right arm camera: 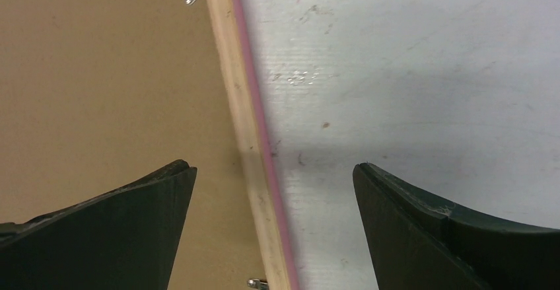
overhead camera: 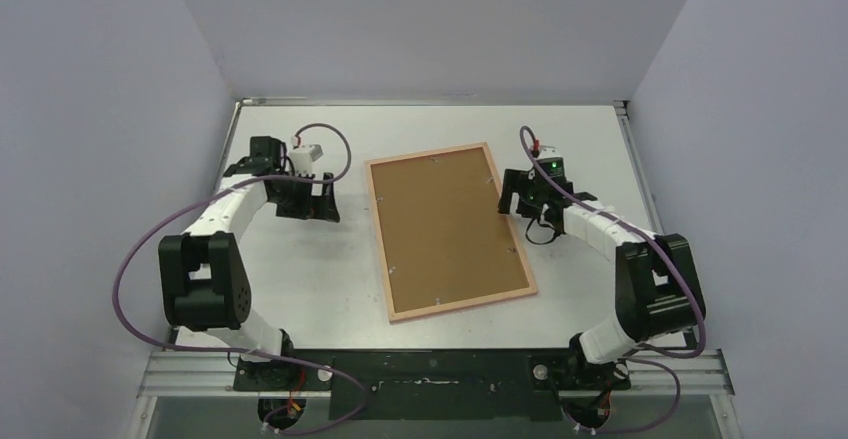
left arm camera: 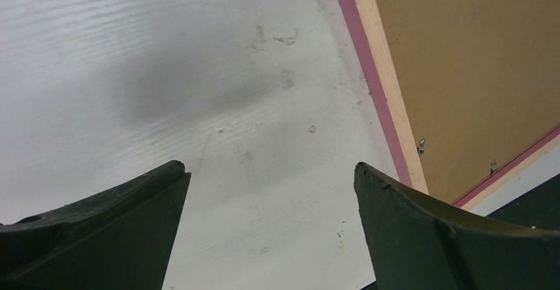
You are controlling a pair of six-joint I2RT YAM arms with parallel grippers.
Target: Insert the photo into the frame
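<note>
Though wide open, grippers (left arm camera: 267, 166) (right arm camera: 272, 166) empty.

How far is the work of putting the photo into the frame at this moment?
The frame lies back up, with the brown backing panel seated inside its border. No photo is in view, so I cannot tell whether it already lies under the panel or is still to go in. In hand: nothing; the left tool, over bare table, and the right tool, over the frame's edge, are open and empty.
</note>
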